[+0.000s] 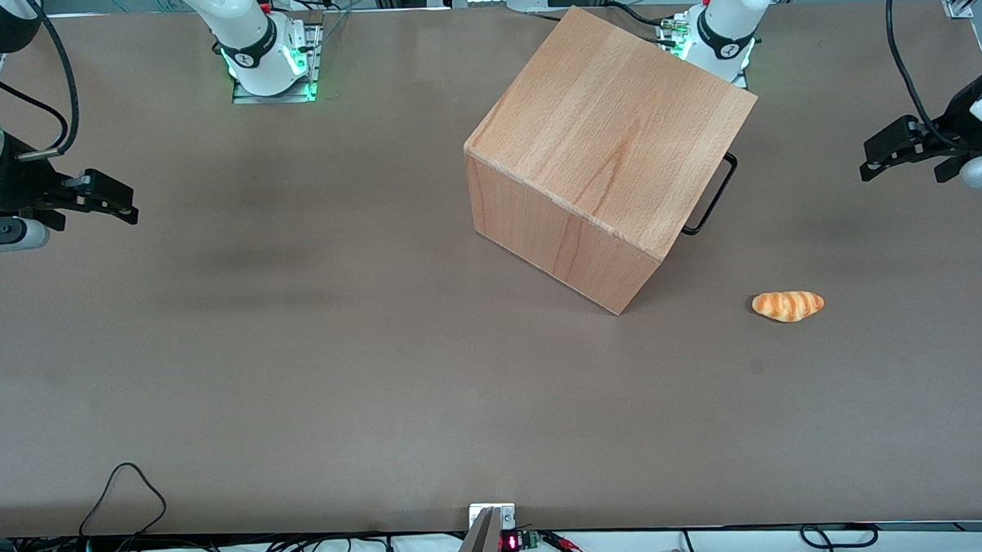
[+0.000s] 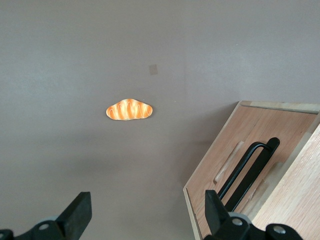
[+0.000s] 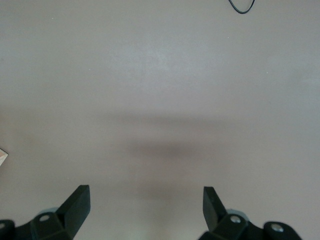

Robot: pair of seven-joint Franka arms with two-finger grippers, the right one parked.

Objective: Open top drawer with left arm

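The wooden cube cabinet [image 1: 609,141] stands turned at an angle on the table. Its front faces the working arm's end, so in the front view only the black bar handle [image 1: 713,195] sticks out past its edge. In the left wrist view the top drawer's flat front panel [image 2: 235,150] and its handle [image 2: 250,167] show, with the panel close against the cabinet. My left gripper [image 1: 865,161] hovers above the table toward the working arm's end, well apart from the handle. It is open [image 2: 147,212] with nothing between its fingers.
A small orange striped bread roll [image 1: 788,306] lies on the brown table [image 1: 298,356], nearer the front camera than the cabinet's front; it also shows as the roll [image 2: 129,110] in the wrist view. Cables hang along the table's near edge.
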